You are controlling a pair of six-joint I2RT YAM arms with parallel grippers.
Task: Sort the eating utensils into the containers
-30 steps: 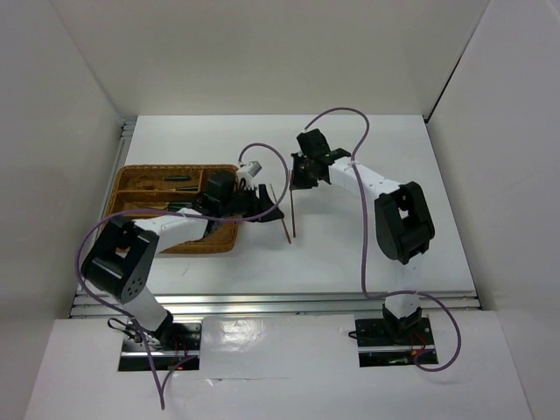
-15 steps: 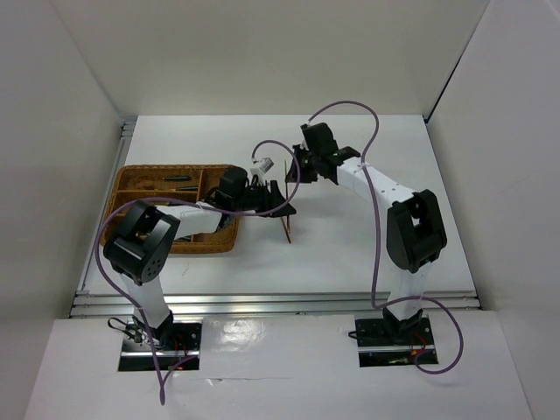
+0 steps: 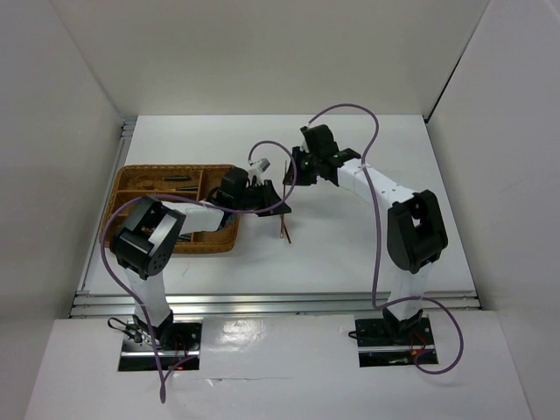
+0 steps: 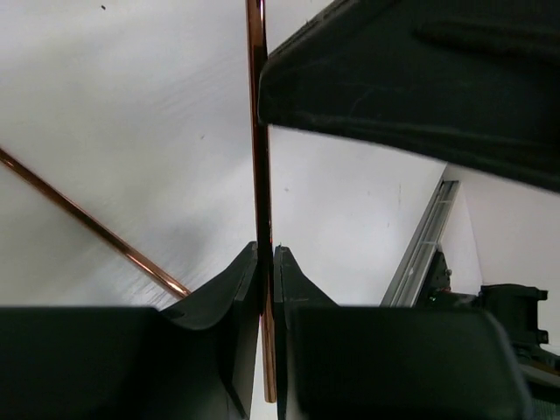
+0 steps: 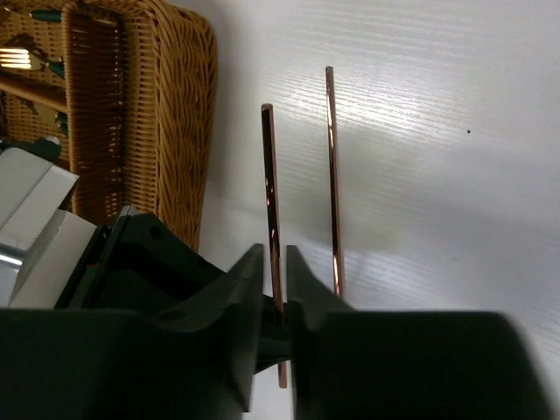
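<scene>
Since 1 second ago the left arm [image 3: 144, 245] has moved only a little, near the middle of the counter [image 3: 315, 262]. The right arm [image 3: 411, 229] has raised its pincer a little.

The counter is white, and the 2 arms meet above its middle. The brown woven tray [image 3: 131, 175] stands on the left side of the counter and has inner dividers. Some cutlery [image 3: 179, 181] with dark handles lies in its far part.

The left pincer [image 4: 266, 262] is fully closed on 1 thin gold chopstick [image 4: 260, 131], which runs straight between its 2 fingers. The right pincer [image 5: 275, 271] also stands around a chopstick, and it seems to be the same one. Its jaws are only a little apart, and a thin gap shows on each side of the stick, so it does not press it. A second chopstick [image 5: 332, 175] lies flat on the counter just beside the first, to the right of the tray, and no pincer touches it.
</scene>
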